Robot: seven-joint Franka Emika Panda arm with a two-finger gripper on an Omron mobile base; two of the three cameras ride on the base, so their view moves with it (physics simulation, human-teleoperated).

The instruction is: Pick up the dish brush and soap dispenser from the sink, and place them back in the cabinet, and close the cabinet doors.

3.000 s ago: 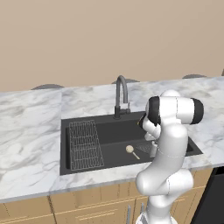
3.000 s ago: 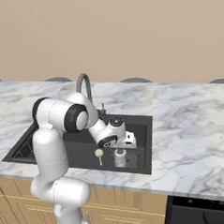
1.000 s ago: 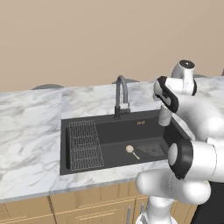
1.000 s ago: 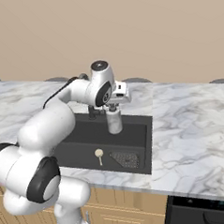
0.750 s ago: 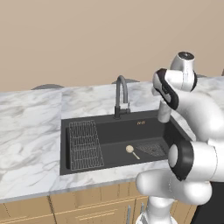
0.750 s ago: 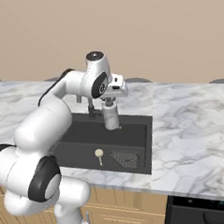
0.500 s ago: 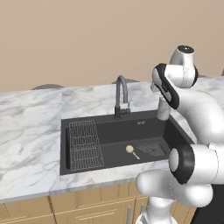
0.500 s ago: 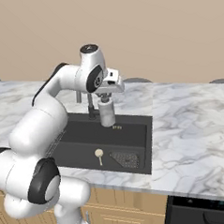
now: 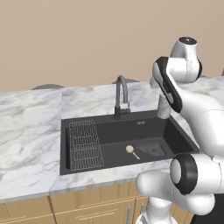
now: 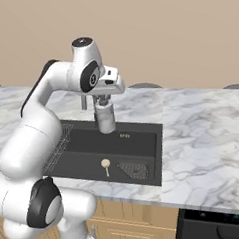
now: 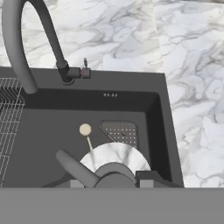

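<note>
Tool (image 10: 104, 103) is pinching the soap dispenser (image 10: 106, 119), lifted above the sink (image 9: 175, 133). Dish brush (image 9: 131, 150) sits in the basin, probably untouched. Cabinet work's all left.

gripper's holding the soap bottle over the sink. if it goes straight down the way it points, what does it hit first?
Likely the sink floor: the gripper points down with the soap bottle hanging below it, so the bottle's base would land first, near the dish brush and drain strainer. Depth is unclear.

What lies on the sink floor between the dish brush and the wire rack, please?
Nothing: in the left base view, bare black sink floor separates the dish brush from the wire rack.
</note>
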